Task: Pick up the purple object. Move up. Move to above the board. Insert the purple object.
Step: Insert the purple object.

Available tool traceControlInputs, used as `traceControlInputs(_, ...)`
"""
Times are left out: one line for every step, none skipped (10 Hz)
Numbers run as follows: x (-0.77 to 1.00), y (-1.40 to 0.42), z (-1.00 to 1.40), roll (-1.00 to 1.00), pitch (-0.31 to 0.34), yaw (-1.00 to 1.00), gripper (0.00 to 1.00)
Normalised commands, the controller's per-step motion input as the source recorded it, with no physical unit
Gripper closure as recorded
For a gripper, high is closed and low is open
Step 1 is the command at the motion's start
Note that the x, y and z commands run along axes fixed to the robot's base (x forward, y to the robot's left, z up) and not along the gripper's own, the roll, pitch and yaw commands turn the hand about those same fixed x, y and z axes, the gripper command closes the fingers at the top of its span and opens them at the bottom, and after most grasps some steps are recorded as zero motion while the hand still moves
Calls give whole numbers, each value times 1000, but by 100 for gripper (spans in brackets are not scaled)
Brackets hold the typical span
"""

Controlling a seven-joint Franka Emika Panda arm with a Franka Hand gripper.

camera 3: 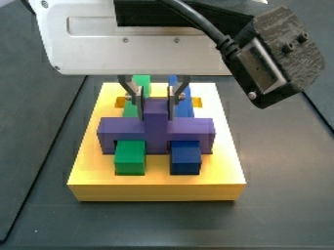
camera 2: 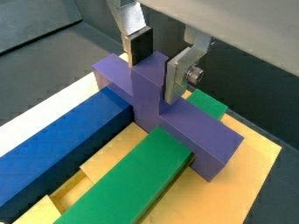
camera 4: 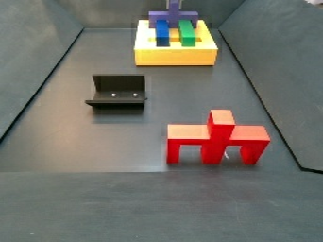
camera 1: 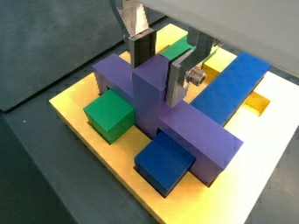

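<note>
The purple object (camera 1: 176, 122) sits in the board (camera 1: 82, 109), its crossbar lying across the green bar (camera 1: 111, 114) and the blue bar (camera 1: 163, 162), stem upright. It shows the same way in a wrist view (camera 2: 152, 96) and in both side views (camera 3: 156, 127) (camera 4: 168, 19). My gripper (camera 1: 159, 79) straddles the top of the stem, one finger on each side, with no gaps showing; it is closed on it. The gripper (camera 3: 156, 98) hangs over one end of the yellow board (camera 3: 156, 186).
A red piece (camera 4: 218, 140) of similar shape lies on the dark floor near the front. The fixture (camera 4: 117, 91) stands left of centre. The board (camera 4: 177, 55) is at the far end, between sloping dark walls.
</note>
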Motion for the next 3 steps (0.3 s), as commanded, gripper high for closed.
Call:
traceControlInputs(-9,66,-774,-129,-164,-43,100)
traceControlInputs(0,0,-163,-34,0,-34,100)
traceControlInputs(0,0,0,0,0,0,100)
